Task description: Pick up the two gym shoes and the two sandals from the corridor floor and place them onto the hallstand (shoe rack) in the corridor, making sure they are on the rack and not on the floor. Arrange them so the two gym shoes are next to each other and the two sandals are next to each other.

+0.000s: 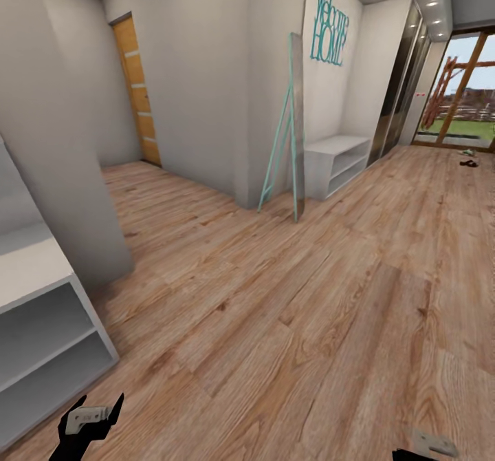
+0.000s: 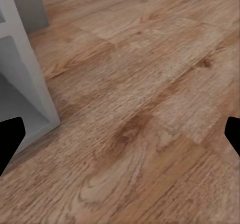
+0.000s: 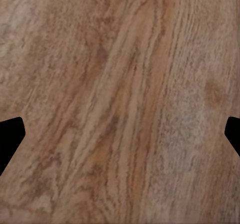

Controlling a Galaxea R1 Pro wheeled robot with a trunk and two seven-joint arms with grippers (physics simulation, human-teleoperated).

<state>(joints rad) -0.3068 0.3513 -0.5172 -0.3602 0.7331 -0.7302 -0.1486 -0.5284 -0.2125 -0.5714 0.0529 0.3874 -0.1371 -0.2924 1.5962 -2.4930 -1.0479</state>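
— Looking down the corridor, where are the shoes from the grippers?

— Well apart from both, far ahead and off to the right. Small dark shapes lie on the wood floor near the glass door: one dark brown, probably a sandal, and a paler one with a green tint, maybe a gym shoe. They are too small to be sure, and I can't count four.

— And the grippers?

— The left gripper hangs low, its two black fingers spread wide with nothing between them. In its wrist view the fingertips sit at the frame's edges over bare planks. The right gripper looks the same in its own view: wide open, empty, grained wood below. A pale grey-white rack with open shelves stands just beside the left gripper; a similar low white unit sits far ahead, past a teal-framed leaning mirror.

— How should the shoes handle?

— My guess is light. The sneakers would be soft in the upper and stiffer at the sole, so pinch across the heel collar or side wall. The sandals are slimmer; grip across the sole edges near the heel, since straps would flex and slip.
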